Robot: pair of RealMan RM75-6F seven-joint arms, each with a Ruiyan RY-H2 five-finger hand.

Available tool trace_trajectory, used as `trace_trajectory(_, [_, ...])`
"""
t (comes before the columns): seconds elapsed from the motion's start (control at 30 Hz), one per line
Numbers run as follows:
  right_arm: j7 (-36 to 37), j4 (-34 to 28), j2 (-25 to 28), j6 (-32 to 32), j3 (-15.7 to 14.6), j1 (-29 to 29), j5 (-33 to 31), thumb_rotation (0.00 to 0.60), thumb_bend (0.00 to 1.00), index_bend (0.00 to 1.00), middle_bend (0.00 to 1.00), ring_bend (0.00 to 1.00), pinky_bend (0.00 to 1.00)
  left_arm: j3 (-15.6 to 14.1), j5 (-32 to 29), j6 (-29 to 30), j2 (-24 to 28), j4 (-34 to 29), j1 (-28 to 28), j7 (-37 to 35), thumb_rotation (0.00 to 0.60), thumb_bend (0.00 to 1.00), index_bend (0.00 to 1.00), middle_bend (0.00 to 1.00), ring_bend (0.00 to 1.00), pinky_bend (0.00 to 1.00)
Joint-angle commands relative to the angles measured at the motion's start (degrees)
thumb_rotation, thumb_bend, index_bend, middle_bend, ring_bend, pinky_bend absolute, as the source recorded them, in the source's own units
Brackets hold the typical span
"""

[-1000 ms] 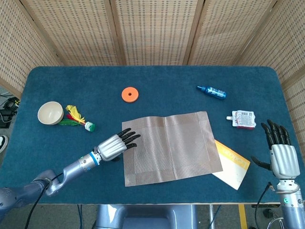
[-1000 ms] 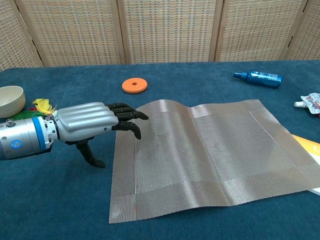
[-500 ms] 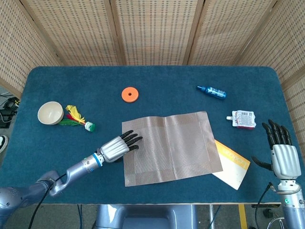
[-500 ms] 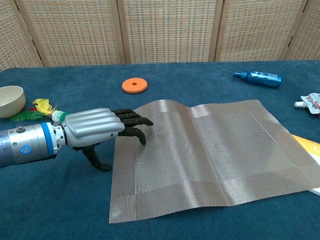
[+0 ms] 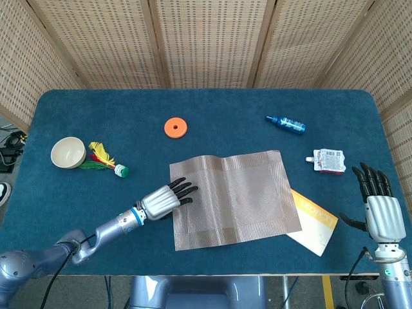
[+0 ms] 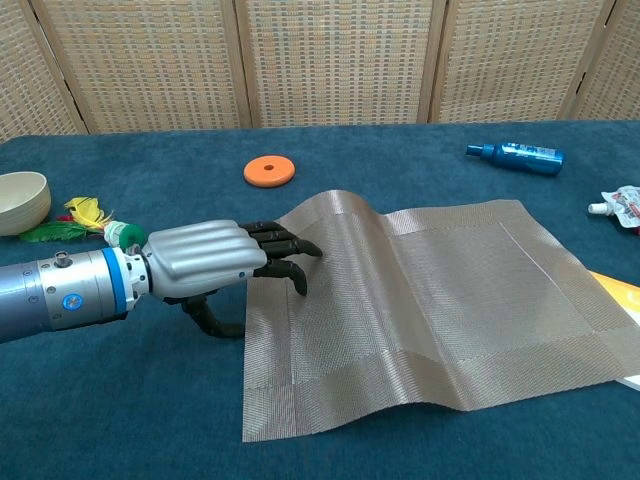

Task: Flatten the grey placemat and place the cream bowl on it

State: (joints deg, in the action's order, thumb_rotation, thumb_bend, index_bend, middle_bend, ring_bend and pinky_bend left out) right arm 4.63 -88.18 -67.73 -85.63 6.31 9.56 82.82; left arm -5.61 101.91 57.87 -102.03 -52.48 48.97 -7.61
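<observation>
Wicker screens behind blue-felt bench (image 5: 212,109). Left hand (image 6: 215,265), fingers spread and holding nothing, lies flat on left edge of the one grey woven placemat (image 5: 244,193), apparently to grip it. Single cream bowl (image 5: 68,152) waits far left, well apart. Right hand (image 5: 380,206) open, idle at bench's right edge

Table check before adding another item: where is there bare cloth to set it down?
Free: the far strip between the orange disc and blue bottle, and the near left corner. Crowded: the middle, with placemat and left hand.
</observation>
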Motion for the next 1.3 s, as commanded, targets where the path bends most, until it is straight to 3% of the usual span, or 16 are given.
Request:
trace_trajectory(0.03, [0.22,0.06,0.04,0.11,0.04,-0.01,0.15,0.600,0.00,0.03,0.00,0.00,0.00,0.00,-0.20,-0.29,-0.15,-0.05,0.22,0.11,0.600,0.35,0.24,0.00,0.00,0.00])
trace_trajectory(0.43, [1.29,-0.17,0.48,0.10,0.31,-0.36,0.96,0.600,0.00,0.03,0.00,0.00,0.00,-0.49,-0.89,-0.60,-1.22,0.44,0.50,0.45,0.600,0.47,0.27,0.00,0.00,0.00])
trace_trajectory(0.73, [1.75,-0.45,0.75,-0.02,0.48,-0.60,1.39,0.600,0.00,0.04,0.00,0.00,0.00,-0.49,-1.71,-1.06,-2.04,0.50,0.65,-0.22,0.600,0.62,0.33,0.00,0.00,0.00])
trace_trajectory(0.87, [1.91,-0.55,0.82,-0.21,0.58,-0.70,1.66,0.600,0.00,0.04,0.00,0.00,0.00,-0.27,-2.08,-0.77,-2.43,0.45,0.66,-0.83,0.600,0.62,0.42,0.00,0.00,0.00])
trace_trajectory(1.1, [2.33,-0.60,0.94,-0.31,0.70,-0.86,1.88,0.600,0.00,0.04,0.00,0.00,0.00,0.29,-2.90,-0.41,-2.72,0.15,0.61,-1.70,0.600,0.62,0.73,0.00,0.00,0.00])
trace_trajectory(1.3, [2.40,-0.71,0.97,-0.29,0.68,-0.92,2.14,0.600,0.00,0.04,0.00,0.00,0.00,0.50,-3.11,0.76,-1.69,-0.53,0.30,-1.80,0.600,0.62,0.78,0.00,0.00,0.00])
